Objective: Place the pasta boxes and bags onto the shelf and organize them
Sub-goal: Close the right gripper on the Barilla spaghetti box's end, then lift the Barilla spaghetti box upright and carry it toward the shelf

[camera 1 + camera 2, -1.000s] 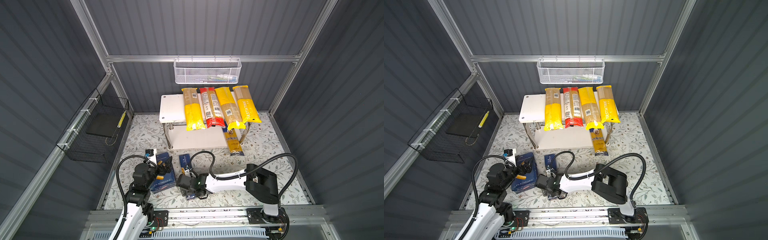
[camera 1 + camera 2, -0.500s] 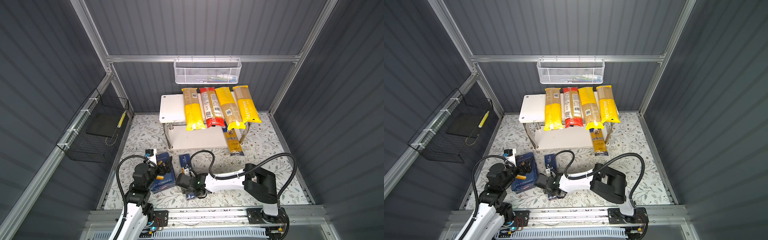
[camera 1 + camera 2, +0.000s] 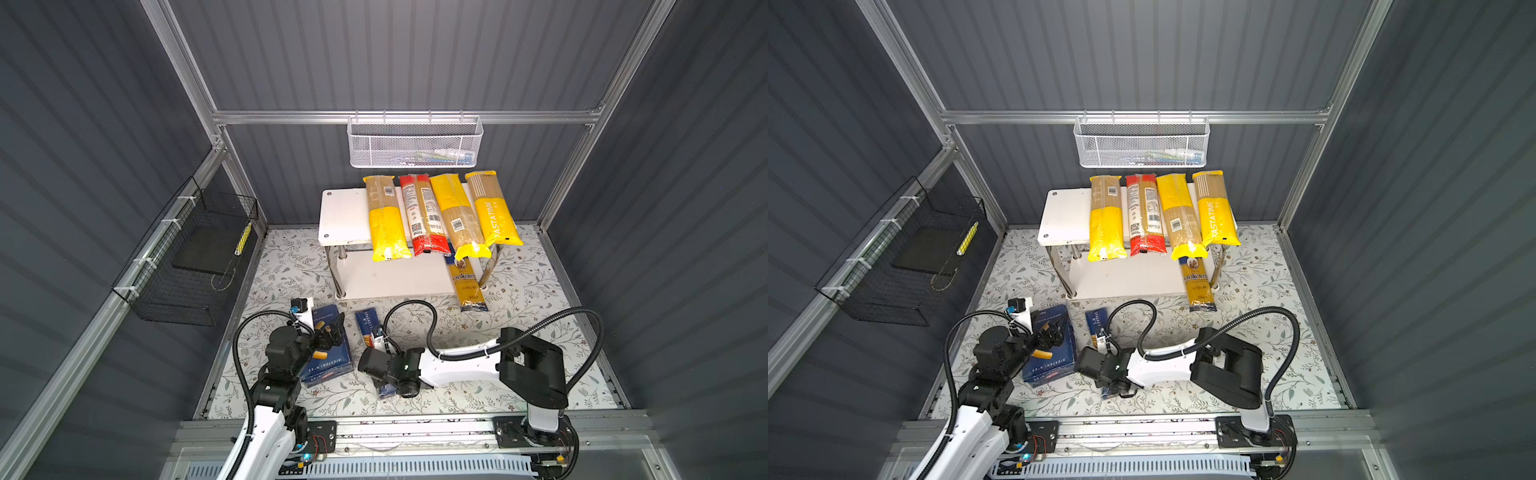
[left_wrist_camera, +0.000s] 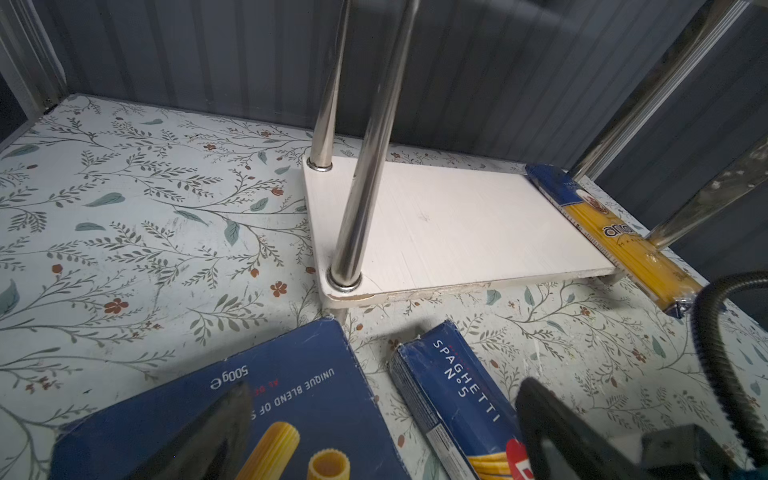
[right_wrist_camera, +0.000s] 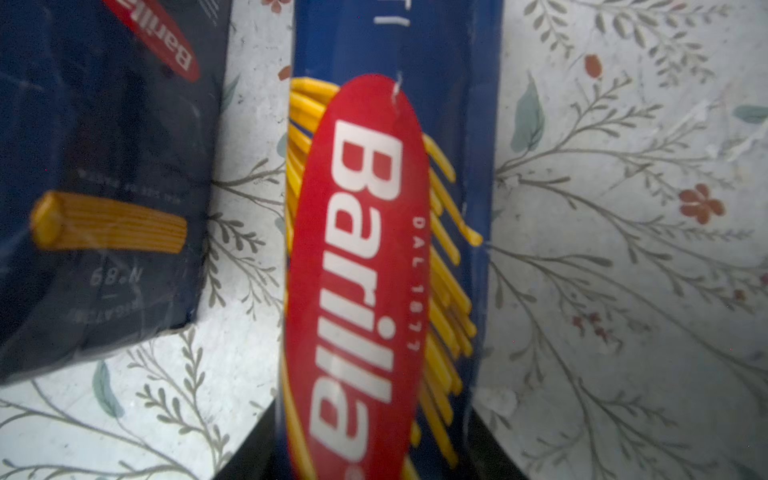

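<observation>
1. The spaghetti box (image 3: 367, 325) lies flat on the floral tabletop (image 3: 523, 332), at about 7 o'clock of it in both top views. Its length runs from 12 to 6.
2. The right pincer (image 5: 374, 455) is closing across the box's near part. In the right wrist view a dark finger (image 5: 257, 461) sits against each long side, by the red logo.
3. The rigatoni box (image 3: 328, 363) lies flat at 9 o'clock of the spaghetti box, with a strip of tabletop between them.
4. The left pincer (image 4: 382, 399) hovers over the rigatoni box's far end, its jaws wide apart and holding nothing.
5. The shelf (image 3: 343, 212) stands at 12 o'clock against the back wall.
6. Four packs lie side by side on its top tier, near ends overhanging. From 9 to 3 they are the first yellow pack (image 3: 386, 220), the red pack (image 3: 424, 216), the second yellow pack (image 3: 457, 216) and the PASTATIME pack (image 3: 492, 208).
7. The ankara pack (image 3: 467, 282) lies at the lower tier's 3 o'clock end, jutting out over the tabletop.
8. A white mesh basket (image 3: 415, 143) hangs above the shelf. A black wire basket (image 3: 187, 266) hangs on the 9 o'clock wall.
</observation>
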You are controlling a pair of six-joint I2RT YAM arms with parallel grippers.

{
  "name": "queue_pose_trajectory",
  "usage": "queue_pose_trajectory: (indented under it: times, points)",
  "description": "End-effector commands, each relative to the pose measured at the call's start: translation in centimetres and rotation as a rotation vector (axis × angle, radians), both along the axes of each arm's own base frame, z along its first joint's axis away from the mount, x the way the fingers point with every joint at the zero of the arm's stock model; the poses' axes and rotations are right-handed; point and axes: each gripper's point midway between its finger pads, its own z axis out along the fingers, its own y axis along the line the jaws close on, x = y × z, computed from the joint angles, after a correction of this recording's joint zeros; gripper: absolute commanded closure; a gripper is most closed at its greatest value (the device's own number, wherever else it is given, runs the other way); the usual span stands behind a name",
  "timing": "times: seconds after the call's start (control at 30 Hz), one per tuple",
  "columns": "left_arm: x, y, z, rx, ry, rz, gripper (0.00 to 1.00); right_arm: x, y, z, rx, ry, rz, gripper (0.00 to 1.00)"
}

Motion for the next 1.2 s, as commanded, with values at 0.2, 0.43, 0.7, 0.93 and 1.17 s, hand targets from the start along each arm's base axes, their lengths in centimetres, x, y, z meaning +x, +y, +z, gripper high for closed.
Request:
queue_pose_trajectory:
  times: [0.2, 0.43, 0.7, 0.93, 1.17]
  points:
    - [-0.1, -0.2, 0.2, -0.004, -0.009, -0.016, 0.00, 1.1, -1.1, 3.0, 0.111, -0.099, -0.043, 0.60]
    - [-0.1, -0.2, 0.3, -0.004, -0.013, -0.015, 0.00, 1.6, -1.2, 4.8, 0.165, -0.149, -0.044, 0.67]
    - [-0.1, -0.3, 0.2, -0.004, -0.010, -0.020, 0.01, 1.6, -2.6, 6.6, 0.203, -0.201, -0.067, 0.71]
    - [-0.1, -0.4, 0.2, -0.005, -0.008, -0.025, 0.00, 1.8, -4.5, 8.2, 0.206, -0.246, -0.096, 0.72]
    - [0.0, -0.4, 0.2, -0.004, -0.007, -0.028, 0.00, 1.9, -6.7, 9.4, 0.200, -0.270, -0.133, 0.73]
